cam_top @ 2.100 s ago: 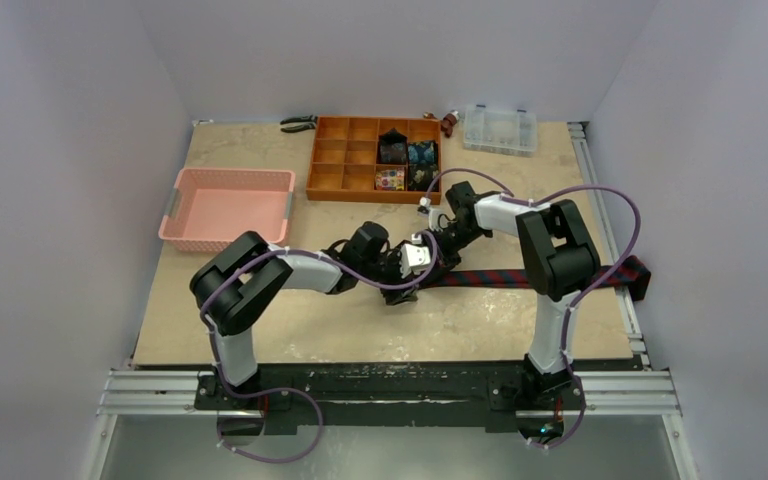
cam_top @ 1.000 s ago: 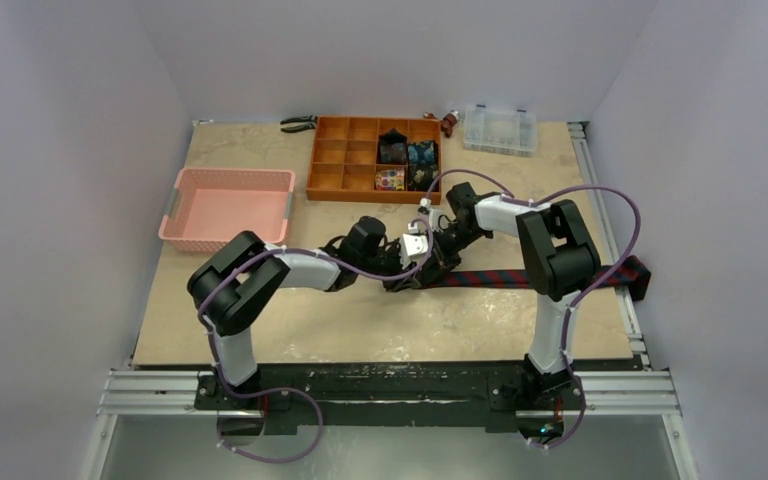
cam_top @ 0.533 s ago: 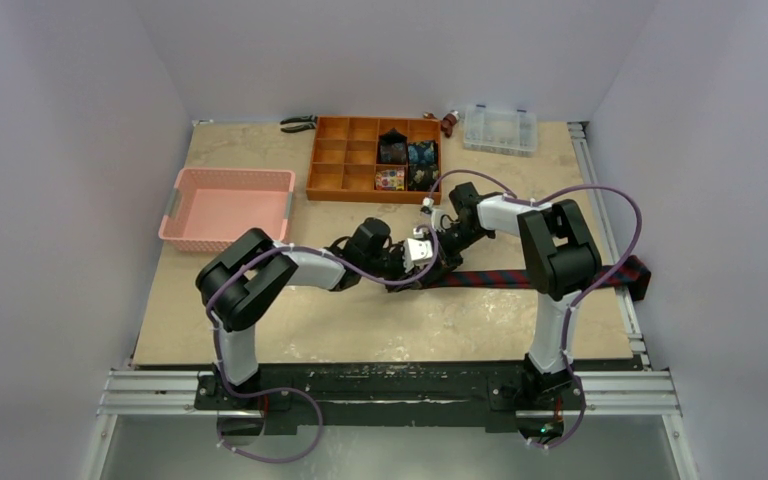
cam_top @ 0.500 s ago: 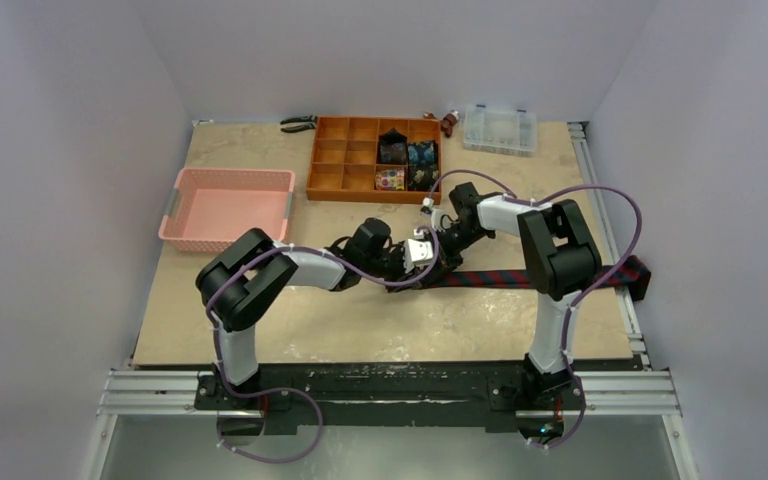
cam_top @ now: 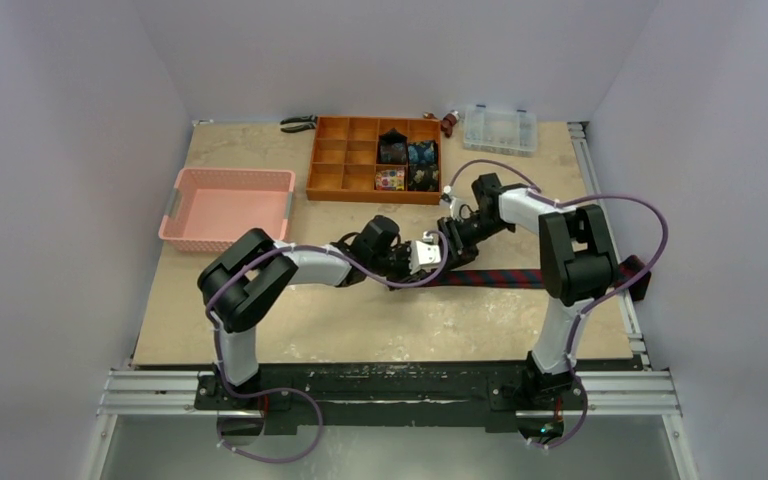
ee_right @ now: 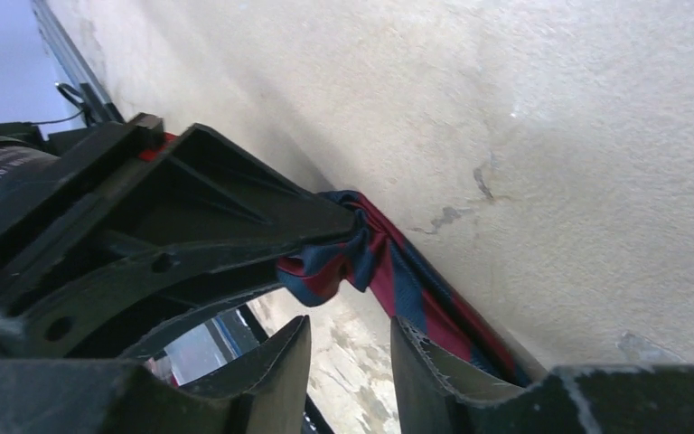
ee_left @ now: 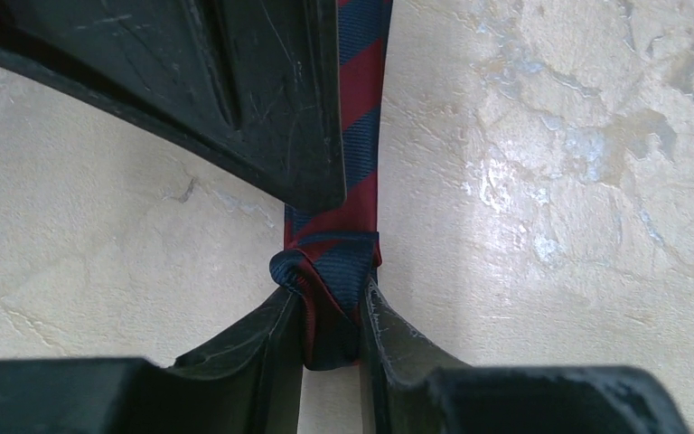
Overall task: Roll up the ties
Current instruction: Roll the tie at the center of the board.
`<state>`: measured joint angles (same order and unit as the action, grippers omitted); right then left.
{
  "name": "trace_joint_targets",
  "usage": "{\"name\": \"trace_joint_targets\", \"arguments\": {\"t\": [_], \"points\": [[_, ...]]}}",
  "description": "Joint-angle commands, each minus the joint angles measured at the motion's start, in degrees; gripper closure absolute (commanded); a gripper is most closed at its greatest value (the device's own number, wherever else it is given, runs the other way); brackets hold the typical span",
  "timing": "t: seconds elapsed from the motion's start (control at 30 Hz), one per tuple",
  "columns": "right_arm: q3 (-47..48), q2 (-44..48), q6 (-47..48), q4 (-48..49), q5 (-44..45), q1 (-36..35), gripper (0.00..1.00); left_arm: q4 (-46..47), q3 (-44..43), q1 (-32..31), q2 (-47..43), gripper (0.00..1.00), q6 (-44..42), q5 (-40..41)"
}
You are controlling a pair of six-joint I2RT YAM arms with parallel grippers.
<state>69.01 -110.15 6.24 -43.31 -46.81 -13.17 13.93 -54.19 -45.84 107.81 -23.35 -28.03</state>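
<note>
A dark navy tie with red diagonal stripes [cam_top: 540, 276] lies flat across the right half of the table, its far end hanging over the right edge. My left gripper [ee_left: 331, 297] is shut on the tie's folded, curled near end [ee_left: 330, 271], down at the table surface [cam_top: 422, 275]. My right gripper [ee_right: 348, 357] is open with nothing between its fingers. It hovers just beside that curled end [ee_right: 339, 258], up and to the right of the left gripper [cam_top: 457, 238]. Rolled ties, black [cam_top: 393, 148], blue [cam_top: 421, 155] and multicoloured [cam_top: 390, 179], sit in the orange organiser's compartments.
The orange compartment organiser [cam_top: 345, 160] stands at the back centre, with a pink basket [cam_top: 225, 207] to its left. Pliers [cam_top: 298, 123] and a clear plastic box [cam_top: 500, 128] lie along the back edge. Purple cables loop over both arms.
The right gripper has opened, let go of the tie and drawn back up and to the right. The left gripper has closed tighter on the curled end.
</note>
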Motion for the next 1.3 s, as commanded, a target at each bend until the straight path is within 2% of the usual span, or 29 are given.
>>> {"name": "trace_joint_targets", "arguments": {"t": [0.0, 0.13, 0.33, 0.37, 0.53, 0.6, 0.67, 0.73, 0.83, 1.0, 1.27], "points": [[1.6, 2.5, -3.3, 1.4, -6.0, -0.6, 0.58, -11.0, -1.0, 0.2, 3.1, 0.79, -2.6, 5.5], [2.2, -0.2, -5.7, 3.7, -5.5, -1.9, 0.55, -12.4, -2.0, -0.1, 3.7, 0.78, -3.0, 5.9], [2.2, -2.4, -7.6, 5.0, -4.9, -3.7, 0.62, -13.1, -2.7, -0.4, 3.9, 0.78, -2.9, 6.0], [2.2, -2.4, -7.7, 5.3, -4.6, -3.8, 0.66, -13.1, -2.6, -0.5, 3.8, 0.78, -3.0, 6.0], [2.7, -3.5, -6.6, 4.3, -1.5, -3.5, 1.0, -13.2, -2.6, -0.5, 4.0, 0.76, -3.4, 5.7], [2.3, -3.7, -4.8, 3.2, 0.3, -3.1, 1.0, -12.8, -2.4, -0.4, 3.8, 0.7, -3.1, 4.8], [1.6, -4.3, -2.9, 2.1, 1.7, -2.4, 1.0, -10.5, -1.1, 0.3, 3.1, 0.56, -2.2, 2.1], [0.8, -4.9, -1.6, 1.7, 3.0, -1.9, 1.0, -5.6, 1.2, 1.6, 2.1, 0.46, -1.0, -1.7], [0.2, -6.4, -0.7, 1.5, 4.3, -1.0, 1.0, 1.5, 3.3, 3.7, 1.0, 0.4, 1.9, -7.1], [0.4, -8.2, 0.3, 0.9, 6.0, -0.1, 1.0, 8.1, 4.1, 3.9, 1.8, 0.37, 3.3, -8.0], [0.4, -8.8, 1.5, 1.3, 6.1, -0.1, 1.0, 12.9, 1.5, 2.2, 6.0, 0.36, 5.0, -8.5]]}}
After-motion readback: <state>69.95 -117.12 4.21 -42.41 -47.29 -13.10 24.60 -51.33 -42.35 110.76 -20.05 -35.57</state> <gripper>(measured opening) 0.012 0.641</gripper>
